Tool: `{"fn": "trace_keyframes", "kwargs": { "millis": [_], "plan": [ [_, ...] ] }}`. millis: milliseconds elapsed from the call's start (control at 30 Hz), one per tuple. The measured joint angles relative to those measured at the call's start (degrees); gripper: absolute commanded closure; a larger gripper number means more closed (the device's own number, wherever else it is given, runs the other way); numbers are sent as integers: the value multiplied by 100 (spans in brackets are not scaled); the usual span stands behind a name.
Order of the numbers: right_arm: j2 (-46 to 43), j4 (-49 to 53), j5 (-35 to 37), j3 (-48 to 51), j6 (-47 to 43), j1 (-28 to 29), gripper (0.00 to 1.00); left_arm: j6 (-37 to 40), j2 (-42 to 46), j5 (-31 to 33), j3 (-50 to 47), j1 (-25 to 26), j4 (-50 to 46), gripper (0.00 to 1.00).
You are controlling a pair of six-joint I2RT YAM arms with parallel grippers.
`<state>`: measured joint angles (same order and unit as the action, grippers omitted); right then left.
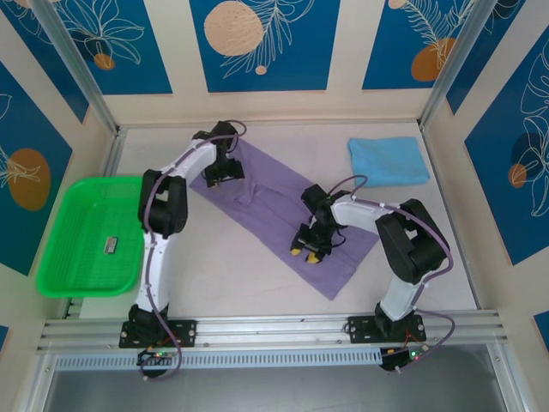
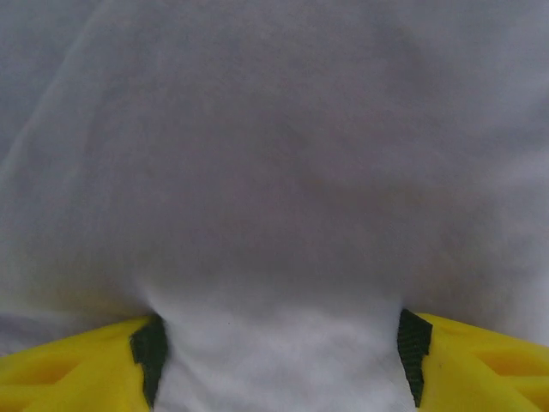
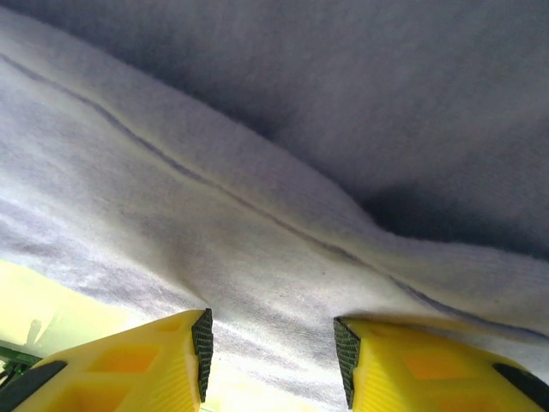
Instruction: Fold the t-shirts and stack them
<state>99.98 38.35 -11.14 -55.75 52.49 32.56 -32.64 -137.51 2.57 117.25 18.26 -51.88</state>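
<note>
The lavender-purple t-shirt lies as a long folded strip running diagonally across the table's middle. My left gripper is down on its far left end. In the left wrist view the jaws of the left gripper stand wide apart, with pale cloth lying loose between them. My right gripper sits at the strip's near edge. Its jaws are apart over a hemmed edge of the cloth, and nothing is pinched. The light blue t-shirt rests as a folded rectangle at the back right.
A bright green tray sits at the table's left edge with a small dark object inside. Walls close in the back and both sides. Bare table shows in front of the purple strip.
</note>
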Motion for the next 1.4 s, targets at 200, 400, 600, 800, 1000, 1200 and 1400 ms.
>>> {"fn": "trace_keyframes", "kwargs": {
  "millis": [200,400,600,800,1000,1200,1400],
  "plan": [
    [116,-175,-92,-74,713,660,53,9,-1119,-105,2002,31,-149,27],
    [793,-216,-376,-870,1329,1250,52,-4,-1939,-564,3418,42,170,23],
    [1440,-197,-664,-1703,2017,1440,48,-33,-2179,-940,3711,42,780,17],
    [1764,-538,-859,-2100,3136,1620,48,-24,-2199,-1069,3713,39,1078,14],
    [2387,-610,-828,-3093,3563,2118,46,118,-2118,-1040,3696,20,1056,0],
    [2529,-468,-811,-3427,3622,2258,39,179,-1224,-837,3309,-105,833,0],
    [2326,13,-544,-3810,3141,2057,36,168,247,-667,3042,-597,535,2]
  ]
}}
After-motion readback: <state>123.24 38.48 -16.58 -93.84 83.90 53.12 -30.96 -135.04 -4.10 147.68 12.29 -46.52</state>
